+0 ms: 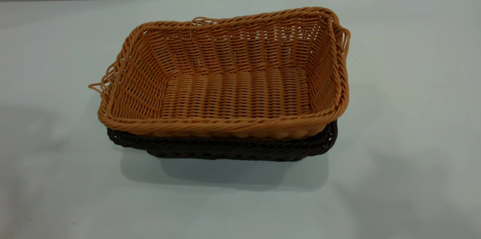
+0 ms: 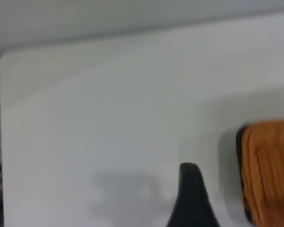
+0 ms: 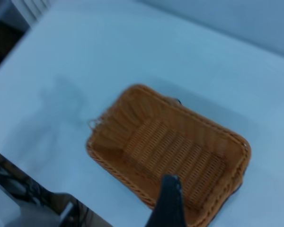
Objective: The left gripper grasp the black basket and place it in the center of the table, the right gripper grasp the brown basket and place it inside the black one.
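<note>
One dark finger (image 2: 193,196) of the left gripper shows over bare table (image 2: 109,118), the brown basket (image 2: 270,170) just off to its side; open or closed cannot be told. The right gripper's finger (image 3: 168,203) hangs above that basket, grip unclear. Brown basket sits nested in the black basket (image 1: 233,150), mid-table.

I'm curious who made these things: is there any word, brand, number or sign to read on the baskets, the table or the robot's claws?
None: no text, label, number or sign shows in any view.
brown basket: plain weave, no tag.
black basket: only its rim and side show beneath the brown one, nothing written.
table: plain white.
left gripper and right gripper: only one dark fingertip of each shows, unmarked.
</note>
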`<control>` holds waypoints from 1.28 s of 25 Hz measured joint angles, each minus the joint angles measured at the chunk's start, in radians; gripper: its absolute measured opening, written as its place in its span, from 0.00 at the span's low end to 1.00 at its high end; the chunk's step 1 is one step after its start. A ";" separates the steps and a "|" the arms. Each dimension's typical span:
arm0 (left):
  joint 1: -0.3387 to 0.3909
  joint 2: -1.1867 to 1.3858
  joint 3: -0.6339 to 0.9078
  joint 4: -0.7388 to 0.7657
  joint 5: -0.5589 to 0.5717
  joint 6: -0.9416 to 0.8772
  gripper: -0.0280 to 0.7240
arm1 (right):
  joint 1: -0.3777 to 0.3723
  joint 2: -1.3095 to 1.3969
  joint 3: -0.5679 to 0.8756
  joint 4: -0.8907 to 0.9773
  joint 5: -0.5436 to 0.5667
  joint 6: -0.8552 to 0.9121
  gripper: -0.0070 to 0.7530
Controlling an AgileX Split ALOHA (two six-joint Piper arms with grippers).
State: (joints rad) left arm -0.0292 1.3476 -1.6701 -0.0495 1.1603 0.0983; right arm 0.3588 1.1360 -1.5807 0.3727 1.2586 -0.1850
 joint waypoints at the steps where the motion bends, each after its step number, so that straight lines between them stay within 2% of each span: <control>1: 0.000 -0.014 0.002 0.006 0.006 -0.005 0.67 | 0.000 -0.037 0.020 0.013 0.002 0.000 0.76; 7: 0.000 -0.115 0.050 -0.015 0.006 -0.019 0.67 | 0.000 -0.279 0.243 0.069 0.006 0.000 0.76; 17: 0.000 -0.544 0.539 -0.040 0.006 -0.024 0.67 | 0.000 -0.675 0.707 0.082 0.011 0.009 0.76; 25: 0.000 -0.874 0.766 -0.040 0.006 -0.018 0.67 | 0.000 -0.930 0.928 -0.037 -0.002 -0.053 0.76; 32: 0.000 -1.128 0.932 -0.040 0.006 0.024 0.67 | 0.000 -1.049 1.090 -0.088 -0.082 -0.082 0.76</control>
State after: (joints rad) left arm -0.0292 0.2201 -0.7378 -0.0899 1.1667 0.1218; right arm 0.3588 0.0868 -0.4903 0.2844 1.1764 -0.2671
